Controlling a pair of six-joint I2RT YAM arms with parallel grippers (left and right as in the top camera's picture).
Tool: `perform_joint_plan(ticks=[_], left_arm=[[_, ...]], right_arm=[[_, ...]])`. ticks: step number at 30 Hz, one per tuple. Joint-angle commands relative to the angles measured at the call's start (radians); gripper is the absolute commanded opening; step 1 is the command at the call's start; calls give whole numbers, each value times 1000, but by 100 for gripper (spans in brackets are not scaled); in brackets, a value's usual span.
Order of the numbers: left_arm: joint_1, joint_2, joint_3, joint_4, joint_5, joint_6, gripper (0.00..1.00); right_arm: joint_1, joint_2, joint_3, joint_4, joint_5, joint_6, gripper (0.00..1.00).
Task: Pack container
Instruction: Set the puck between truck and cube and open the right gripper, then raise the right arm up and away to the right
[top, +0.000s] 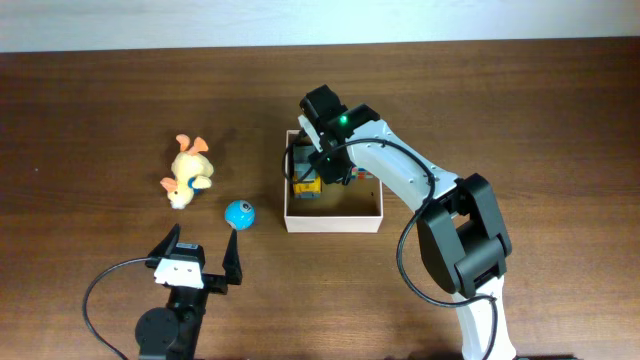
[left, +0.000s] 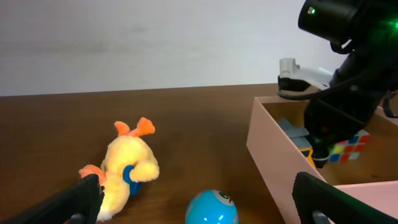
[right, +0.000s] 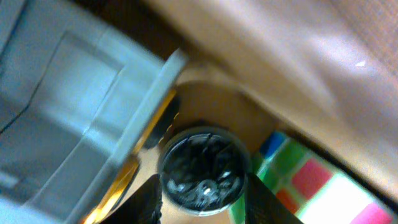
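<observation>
The left gripper (top: 203, 245), near the blue ball (top: 239, 213), has its jaws wide open. The right gripper (top: 318, 172) is down in the container (top: 335, 223); its jaws hold a dark round object.

A dark brown wooden tabletop (top: 80, 120) with a fine lengthwise grain fills nearly the whole overhead view, its surface faintly glossy. Along its far edge runs a plain, pale off-white wall (left: 155, 43), smooth and evenly lit, meeting the wood in a straight line
</observation>
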Motion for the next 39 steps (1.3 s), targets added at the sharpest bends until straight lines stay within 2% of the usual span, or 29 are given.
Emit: perform_joint_plan(ticks=[1, 14, 23, 28, 36, 39], left_arm=[[5, -10, -5, -1, 8, 16, 99], [5, -10, -5, -1, 8, 16, 99], [5, -10, -5, -1, 8, 16, 99], [5, -10, -5, -1, 8, 16, 99], [5, -10, -5, -1, 8, 16, 99], [5, -10, -5, -1, 8, 16, 99]], right_arm=[[2, 1, 68, -47, 9, 5, 37], [2, -31, 302, -225, 1, 9, 37], [-43, -38, 514, -400, 29, 74, 38], [-136, -45, 604, -471, 77, 162, 39], [-396, -51, 631, -571, 80, 343, 39], [-507, -51, 631, -612, 77, 422, 47]])
